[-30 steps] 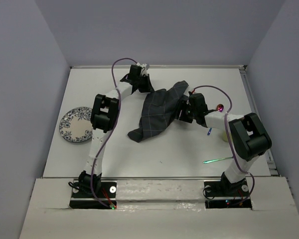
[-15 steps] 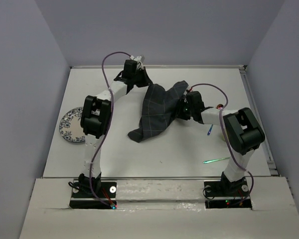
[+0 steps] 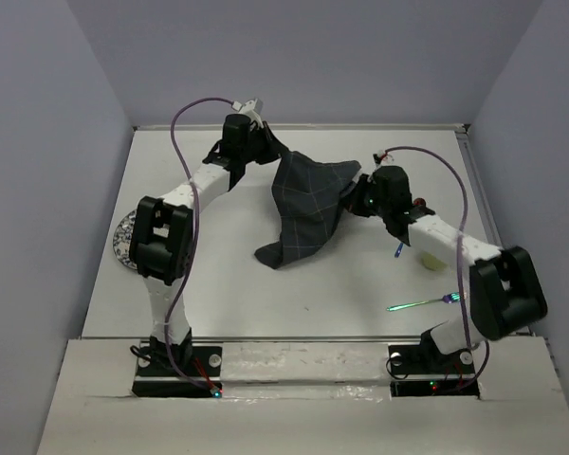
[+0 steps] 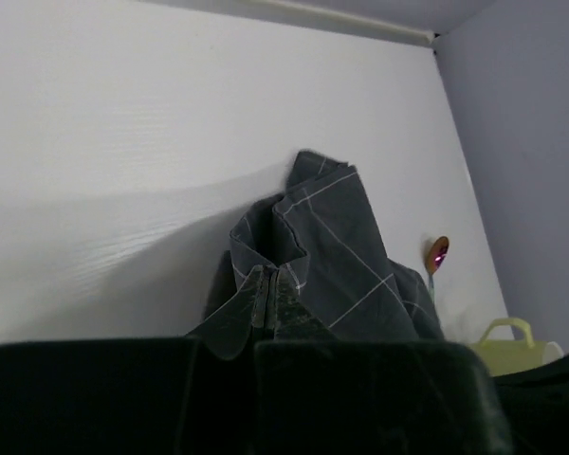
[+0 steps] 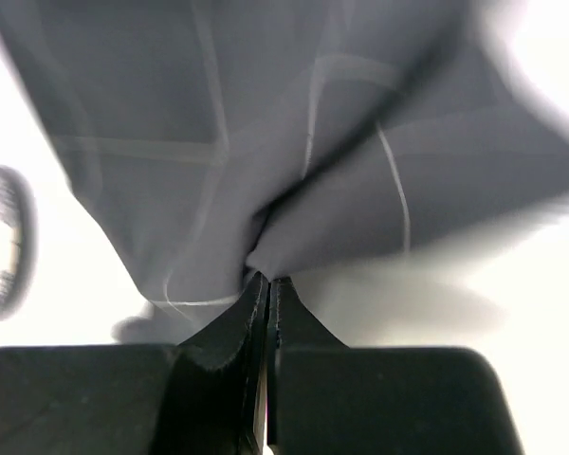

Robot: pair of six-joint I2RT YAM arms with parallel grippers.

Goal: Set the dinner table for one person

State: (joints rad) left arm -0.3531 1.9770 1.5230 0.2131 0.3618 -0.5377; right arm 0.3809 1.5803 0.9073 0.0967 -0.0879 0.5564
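Observation:
On the white dinner table (image 3: 237, 294), a dark navy checked placemat (image 3: 308, 209) hangs bunched between both grippers, its lower end trailing on the table. My left gripper (image 3: 270, 152) is shut on its far left corner; in the left wrist view the fingertips (image 4: 286, 292) pinch a fold of the placemat (image 4: 341, 256). The right gripper (image 3: 357, 202) is shut on the right edge. Seen from the right wrist, those jaws (image 5: 268, 282) close on a pinch of the placemat (image 5: 266, 123).
A patterned plate (image 3: 123, 242) lies at the left, partly behind the left arm, and shows again (image 5: 0, 237). A yellow mug (image 3: 434, 258), a purple-bowled spoon (image 3: 419, 202), a blue utensil (image 3: 398, 249) and a green utensil (image 3: 422, 303) lie at the right.
The right gripper closed on the placemat's right edge and lifted it. The left gripper lifted its corner, so the cloth is raised higher.

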